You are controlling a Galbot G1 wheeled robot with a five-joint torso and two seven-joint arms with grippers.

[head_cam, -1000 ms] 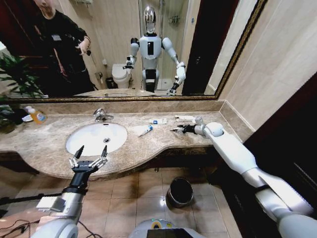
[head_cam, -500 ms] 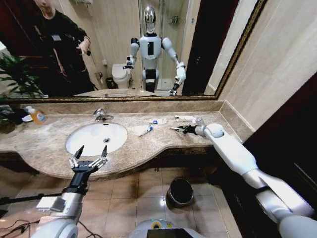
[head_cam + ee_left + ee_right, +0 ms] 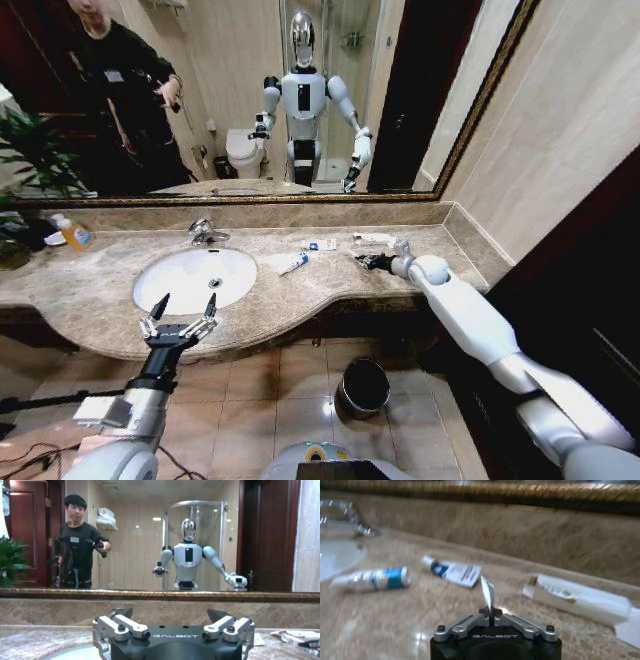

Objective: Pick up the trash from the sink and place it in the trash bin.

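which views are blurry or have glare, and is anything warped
Right wrist view: soft with motion blur; the white tube and white-blue packet smear, the right gripper pinching a thin white packet stays sharper. Left wrist view: crisp, with light spots in the mirror. Head view: wide-angle bend along the counter, a glare spot on the floor tiles.

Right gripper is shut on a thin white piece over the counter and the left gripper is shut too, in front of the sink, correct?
Not quite: the left gripper is open, fingers spread, as the head view shows. The right gripper is shut on the thin white piece above the counter, by the sink.
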